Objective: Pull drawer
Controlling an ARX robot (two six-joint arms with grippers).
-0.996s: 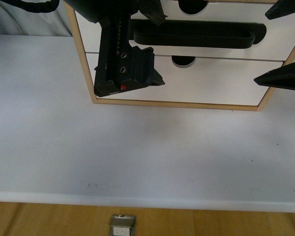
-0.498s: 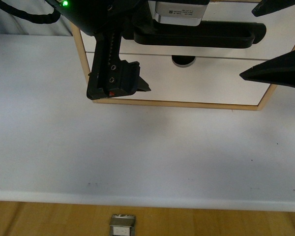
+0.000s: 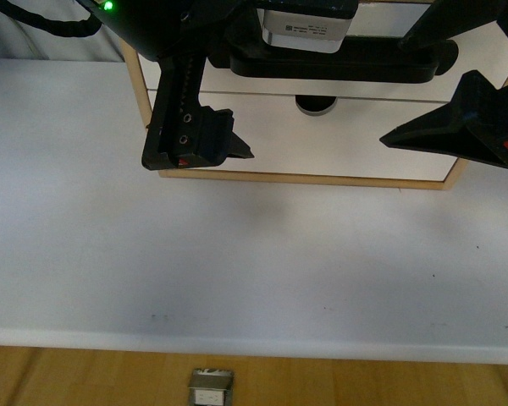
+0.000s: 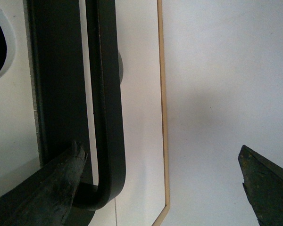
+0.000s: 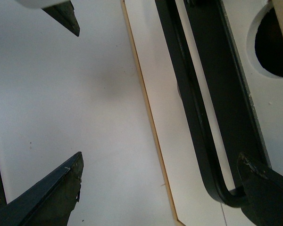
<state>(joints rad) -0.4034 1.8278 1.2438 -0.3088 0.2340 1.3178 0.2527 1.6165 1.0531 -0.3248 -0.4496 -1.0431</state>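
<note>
- Left wrist view: the drawer (image 4: 12,122) runs along one side of the frame. I can see its white front, the dark notch in its edge, and the long black handle (image 4: 106,94) standing off it. My left end effector (image 4: 159,147) is released and spread wide. One finger (image 4: 47,193) sits right at the bent end of the handle, though I cannot tell whether it touches. The other finger hangs over the bare tabletop (image 4: 226,70). Nothing is gripped.
- Right wrist view: my right end effector (image 5: 160,157) is likewise released, with its fingers far apart. One finger is at the handle's other end, just beside the bend, and the other is out over the tabletop. The bar is not pinched.
- Front view: both arms are up at the cabinet on the far part of the tabletop, one near each end of the handle. The drawer front looks level with the lower front (image 3: 322,144) beneath it, and no wood side shows, so I judge the drawer still shut.
- Progress, as I read it: the approach is about done. Closing on the handle and the whole of the pull are left.
</note>
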